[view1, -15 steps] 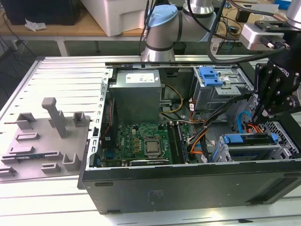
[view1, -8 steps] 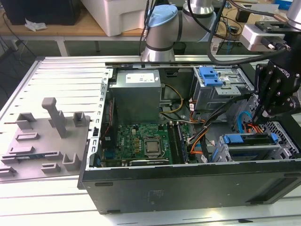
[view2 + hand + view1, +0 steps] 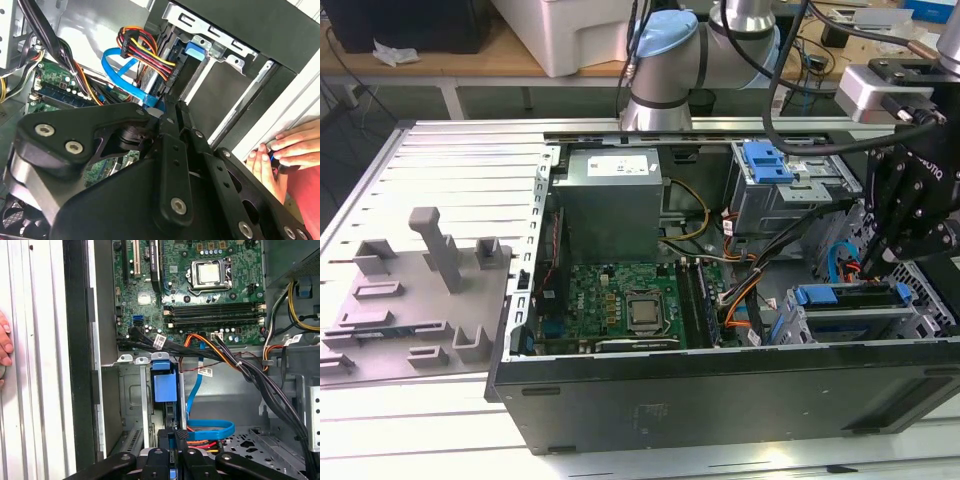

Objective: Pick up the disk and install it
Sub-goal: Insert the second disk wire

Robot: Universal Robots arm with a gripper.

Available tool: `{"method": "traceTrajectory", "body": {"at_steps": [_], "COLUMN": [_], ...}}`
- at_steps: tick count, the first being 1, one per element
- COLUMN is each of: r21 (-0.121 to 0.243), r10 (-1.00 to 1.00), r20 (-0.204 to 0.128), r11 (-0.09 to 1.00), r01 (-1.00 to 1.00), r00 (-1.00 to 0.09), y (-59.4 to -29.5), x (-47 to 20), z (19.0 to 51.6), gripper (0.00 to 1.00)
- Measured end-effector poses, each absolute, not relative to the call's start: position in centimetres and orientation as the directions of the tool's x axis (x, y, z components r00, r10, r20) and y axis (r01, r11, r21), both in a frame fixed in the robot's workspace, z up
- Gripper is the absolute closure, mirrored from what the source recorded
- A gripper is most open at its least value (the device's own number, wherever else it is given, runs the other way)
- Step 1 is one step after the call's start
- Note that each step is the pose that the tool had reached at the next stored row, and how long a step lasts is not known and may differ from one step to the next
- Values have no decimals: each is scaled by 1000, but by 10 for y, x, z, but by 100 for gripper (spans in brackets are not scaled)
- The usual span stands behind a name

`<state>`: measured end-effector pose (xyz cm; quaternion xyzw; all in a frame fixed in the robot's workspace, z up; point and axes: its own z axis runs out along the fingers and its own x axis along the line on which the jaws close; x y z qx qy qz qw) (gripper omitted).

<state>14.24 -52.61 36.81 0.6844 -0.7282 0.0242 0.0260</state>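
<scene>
From where I stand, the open computer case (image 3: pixel 720 385) lies on its side on the ribbed metal bench (image 3: pixel 450 170), and the black gripper (image 3: pixel 910 215) hangs over the case's drive end, at about three o'clock in the exterior view. Its linkage is a dark mass there, and I cannot tell how far apart the jaws are or whether they have hold of anything.

The disk (image 3: pixel 850 297) sits in the drive cage (image 3: pixel 820 325) at the case's lower corner, around four o'clock in the exterior view, just below the gripper; its blue carrier edge runs along the top of the cage. In the first wrist view the same blue carrier (image 3: pixel 165 385) stands in the cage slot, directly ahead of the gripper (image 3: pixel 180 437), whose tips are close to or touching the drive's rear edge; I can't say which. A blue data cable (image 3: pixel 210 429) loops just beside it, and a bundle of red, yellow and black power wires (image 3: pixel 145 50) plugs in nearby in the second wrist view.

The motherboard (image 3: pixel 620 305) fills the middle of the case, with a grey power supply (image 3: pixel 610 200) above it at twelve o'clock. A grey moulded fixture (image 3: pixel 420 290) rests on the bench at nine o'clock. A person's hands hold a small object, well clear of the case.
</scene>
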Motion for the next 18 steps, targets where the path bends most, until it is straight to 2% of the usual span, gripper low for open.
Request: {"method": "traceTrajectory", "body": {"at_steps": [4,10,18], "r21": [-4,-4,-27], "r10": [-996,-997,-997], "r20": [71,71,72], "r11": [50,-24,-28], "r01": [-999,-1000,-999], "r00": [-50,23,26], "y": [-526,-526,-526], "x": [141,141,140], "z": [368,367,365], "gripper": [84,84,84]}}
